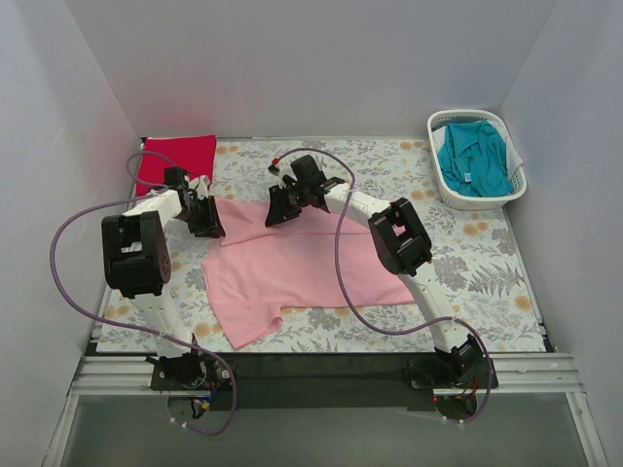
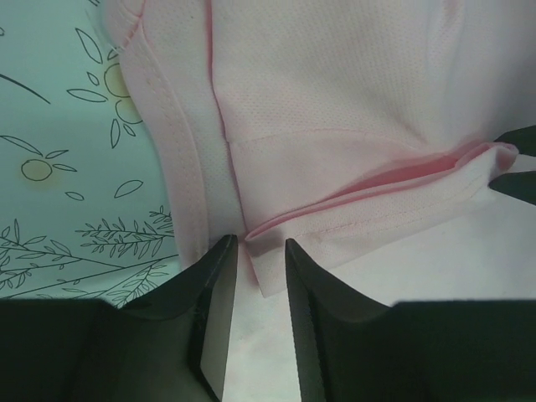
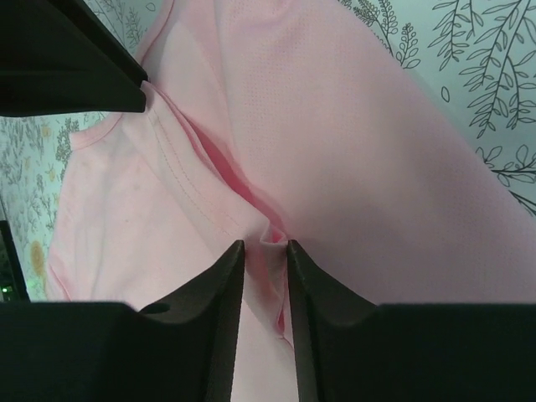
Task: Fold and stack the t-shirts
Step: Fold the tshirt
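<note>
One light pink t-shirt point(image 1: 292, 272) lies wrinkled on the floral cloth point(image 1: 487, 277). Left pincer point(image 2: 260, 249) and right pincer point(image 3: 265, 247) each close on its stitched hem.

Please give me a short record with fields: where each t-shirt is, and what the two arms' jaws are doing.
pink t-shirt: spread on the floral cloth, middle of the table
red t-shirt: folded, far left corner
teal t-shirt: in the white basket, far right
left jaws: closing on the pink t-shirt's stitched hem
right jaws: closing on the same hem
</note>
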`<state>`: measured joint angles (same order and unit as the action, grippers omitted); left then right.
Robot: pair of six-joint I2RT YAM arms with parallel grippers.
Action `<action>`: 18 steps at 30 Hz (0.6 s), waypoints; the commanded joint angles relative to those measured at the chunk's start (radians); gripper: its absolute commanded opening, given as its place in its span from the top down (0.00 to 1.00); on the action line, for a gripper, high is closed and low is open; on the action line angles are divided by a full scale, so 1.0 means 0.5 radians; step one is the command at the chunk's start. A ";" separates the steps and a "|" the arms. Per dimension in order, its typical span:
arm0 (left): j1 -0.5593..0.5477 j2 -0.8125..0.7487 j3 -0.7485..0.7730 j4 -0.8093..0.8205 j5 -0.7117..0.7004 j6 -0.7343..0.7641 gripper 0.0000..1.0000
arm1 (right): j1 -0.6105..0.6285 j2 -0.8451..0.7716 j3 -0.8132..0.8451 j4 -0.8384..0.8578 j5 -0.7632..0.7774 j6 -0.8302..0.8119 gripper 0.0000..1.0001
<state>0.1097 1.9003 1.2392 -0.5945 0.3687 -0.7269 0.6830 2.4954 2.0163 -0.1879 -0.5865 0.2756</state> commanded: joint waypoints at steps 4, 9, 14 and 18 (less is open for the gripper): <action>0.005 -0.036 0.047 0.066 0.079 0.006 0.86 | 0.011 -0.012 -0.014 0.087 -0.103 0.022 0.89; 0.005 -0.162 -0.033 0.063 0.069 0.027 1.00 | 0.011 -0.054 -0.032 0.090 -0.152 0.029 0.99; 0.005 -0.352 -0.110 0.005 0.039 0.113 1.00 | 0.011 -0.106 -0.072 0.103 -0.177 0.047 0.99; 0.005 -0.398 -0.128 -0.020 0.039 0.141 1.00 | 0.008 -0.137 -0.105 0.130 -0.198 0.062 0.99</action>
<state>0.1097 1.7767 1.1843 -0.5907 0.3885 -0.6910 0.6830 2.4950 1.9820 -0.1581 -0.6544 0.2916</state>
